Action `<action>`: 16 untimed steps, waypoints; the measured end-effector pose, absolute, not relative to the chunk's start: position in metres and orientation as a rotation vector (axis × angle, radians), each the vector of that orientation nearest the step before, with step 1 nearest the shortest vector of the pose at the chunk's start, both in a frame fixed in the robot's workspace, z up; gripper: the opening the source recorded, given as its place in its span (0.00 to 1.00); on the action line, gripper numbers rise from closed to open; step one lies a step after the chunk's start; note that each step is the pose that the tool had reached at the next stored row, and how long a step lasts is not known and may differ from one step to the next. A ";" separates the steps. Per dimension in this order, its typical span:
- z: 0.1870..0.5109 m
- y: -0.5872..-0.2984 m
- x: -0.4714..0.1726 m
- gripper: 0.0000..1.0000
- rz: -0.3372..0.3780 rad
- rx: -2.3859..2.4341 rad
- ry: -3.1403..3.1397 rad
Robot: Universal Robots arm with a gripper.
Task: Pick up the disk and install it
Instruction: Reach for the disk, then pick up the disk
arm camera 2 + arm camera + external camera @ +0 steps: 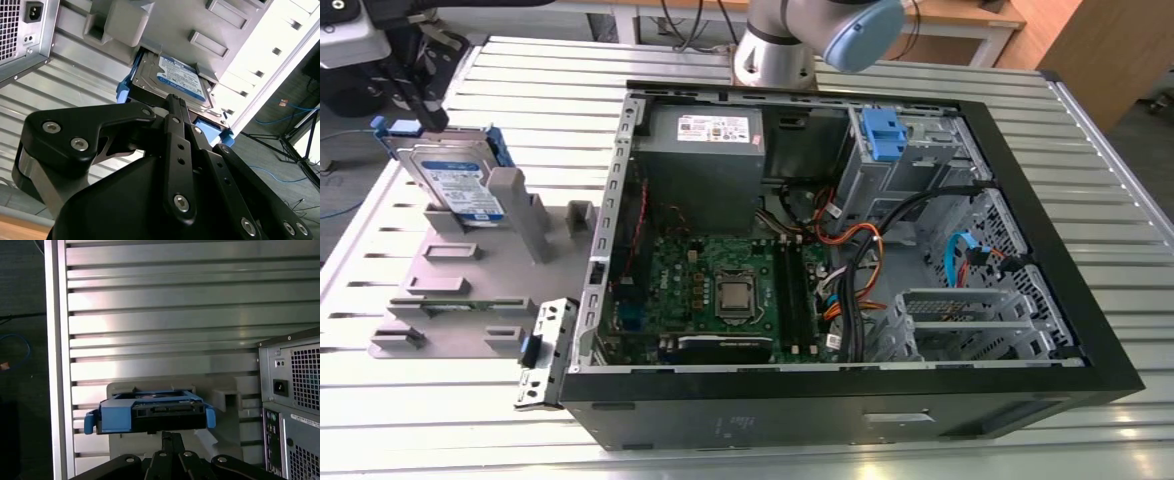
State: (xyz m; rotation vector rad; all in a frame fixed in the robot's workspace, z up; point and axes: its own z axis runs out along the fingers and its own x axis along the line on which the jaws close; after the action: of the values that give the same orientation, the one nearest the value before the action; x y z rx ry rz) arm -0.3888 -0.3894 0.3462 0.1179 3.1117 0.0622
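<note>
The disk [454, 185] stands on edge in a grey slotted holder [454, 290] on the exterior view's left. It is silver with a white-and-blue label and blue side rails. My gripper [424, 112] hangs just above its top edge. In both wrist views the black fingers lie close together, shut, with nothing between them. Their tips [172, 100] sit at the middle of the end of the disk [175, 77]. Seen end-on in the first wrist view, the disk [150, 415] lies right in front of the gripper [171, 435].
An open computer case [1067, 300] lies on the slatted metal table [520, 60], on the exterior view's right. Inside are a grey power supply [704, 140], a motherboard [720, 290], cables and a drive cage with a blue latch [881, 135]. The case's rear panel [295, 390] is close beside the holder.
</note>
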 end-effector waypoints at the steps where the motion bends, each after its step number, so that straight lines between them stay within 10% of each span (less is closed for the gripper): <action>1: 0.346 -0.389 -0.390 0.11 0.062 0.118 3.112; 16: 0.343 -0.388 -0.394 0.11 0.061 0.118 3.112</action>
State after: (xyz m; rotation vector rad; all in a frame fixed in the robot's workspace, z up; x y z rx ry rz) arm -0.3941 -0.3884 0.3427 0.1178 3.1117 0.0605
